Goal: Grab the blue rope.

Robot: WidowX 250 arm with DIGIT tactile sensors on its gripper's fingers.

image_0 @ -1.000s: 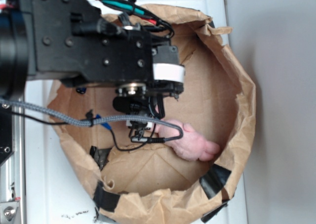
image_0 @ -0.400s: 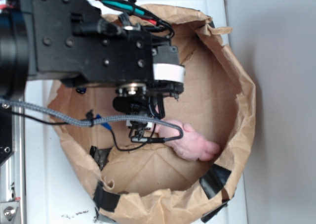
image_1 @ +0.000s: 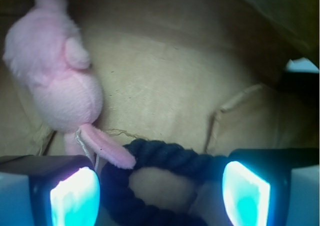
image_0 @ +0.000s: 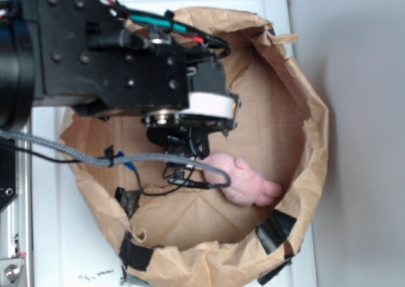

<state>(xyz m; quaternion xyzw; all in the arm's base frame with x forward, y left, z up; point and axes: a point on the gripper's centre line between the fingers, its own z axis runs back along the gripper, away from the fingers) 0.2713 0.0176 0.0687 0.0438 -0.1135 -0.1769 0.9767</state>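
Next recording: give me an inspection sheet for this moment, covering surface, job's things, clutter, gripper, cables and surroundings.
Surface: brown paper bag rolled open, black tape patches on its rim; arm works inside it.
Job's things: blue rope curled in a loop on the bag floor, lying between the fingers; mostly hidden by the arm in the exterior view.
Clutter: pink plush toy beside the rope, one end of it over the loop.
Gripper: gripper open, straddling the rope, not closed on it.
Cables: grey braided cable and thin black wire hang from the arm across the bag.
Surroundings: white surface under the bag, grey wall on the right.
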